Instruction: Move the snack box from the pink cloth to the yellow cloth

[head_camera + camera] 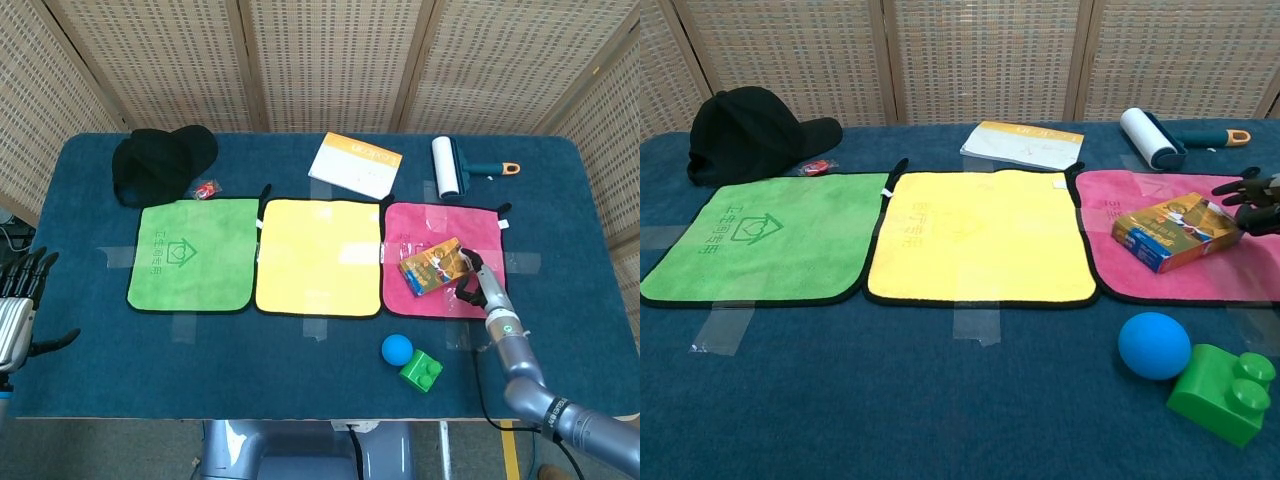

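Observation:
The snack box (434,265) (1179,231), orange and blue, lies flat on the pink cloth (415,300) (1110,205). The yellow cloth (318,256) (980,235) lies bare just to the left of it. My right hand (470,283) (1250,192) hovers at the box's right end with its fingers apart and holds nothing; I cannot tell whether the fingertips touch the box. My left hand (20,290) hangs off the table's left edge, fingers spread and empty, and shows only in the head view.
A green cloth (192,254) lies left of the yellow one. In front of the pink cloth sit a blue ball (397,348) and a green brick (421,371). At the back are a black cap (160,160), a booklet (355,164) and a lint roller (447,167).

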{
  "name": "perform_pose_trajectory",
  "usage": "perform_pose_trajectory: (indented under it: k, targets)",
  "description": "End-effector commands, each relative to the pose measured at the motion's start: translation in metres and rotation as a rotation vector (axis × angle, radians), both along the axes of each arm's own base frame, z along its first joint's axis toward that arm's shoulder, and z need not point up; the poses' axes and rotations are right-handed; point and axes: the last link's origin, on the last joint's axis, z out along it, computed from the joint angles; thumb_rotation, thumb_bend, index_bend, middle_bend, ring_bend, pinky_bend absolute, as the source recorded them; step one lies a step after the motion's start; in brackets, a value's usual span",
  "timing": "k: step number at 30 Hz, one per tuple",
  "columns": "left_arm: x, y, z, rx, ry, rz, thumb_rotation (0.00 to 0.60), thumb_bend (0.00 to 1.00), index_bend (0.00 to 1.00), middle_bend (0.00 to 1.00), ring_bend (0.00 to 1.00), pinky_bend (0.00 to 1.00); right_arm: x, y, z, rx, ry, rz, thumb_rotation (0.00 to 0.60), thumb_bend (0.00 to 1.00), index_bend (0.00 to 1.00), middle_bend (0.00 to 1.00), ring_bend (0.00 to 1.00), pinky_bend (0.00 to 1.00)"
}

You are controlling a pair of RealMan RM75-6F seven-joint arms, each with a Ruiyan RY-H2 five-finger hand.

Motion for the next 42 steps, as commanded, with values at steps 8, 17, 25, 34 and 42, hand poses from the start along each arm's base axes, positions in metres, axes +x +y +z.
perform_pose_trajectory:
  k: [8,17,25,34,42]
  targets:
    - [-0.001,0.0,0.001,-0.002,-0.006,0.004,0.6,0.0,0.0,0.0,0.0,0.0,0.025,-0.004,-0.018,0.029,-0.063,0.0,0.6,1.0,0.1,0.02,0.01,0.09]
    - [-0.001,0.001,0.001,-0.007,-0.012,0.008,0.6,0.0,0.0,0.0,0.0,0.0,0.061,-0.011,-0.032,0.032,-0.118,0.03,0.6,1.0,0.1,0.02,0.01,0.09]
    - [-0.002,0.002,0.002,-0.01,-0.017,0.009,0.6,0.0,0.0,0.0,0.0,0.0,0.095,-0.015,-0.046,0.056,-0.13,0.063,0.6,1.0,0.1,0.02,0.01,0.09]
    - [-0.003,0.003,0.003,-0.016,-0.026,0.014,0.6,0.0,0.0,0.0,0.0,0.0,0.124,-0.016,-0.071,0.069,-0.128,0.086,0.6,1.0,0.11,0.03,0.01,0.09]
    - [-0.003,0.004,0.003,-0.019,-0.033,0.015,0.6,0.0,0.0,0.0,0.0,0.0,0.147,-0.017,-0.083,0.076,-0.137,0.106,0.6,1.0,0.11,0.03,0.01,0.09]
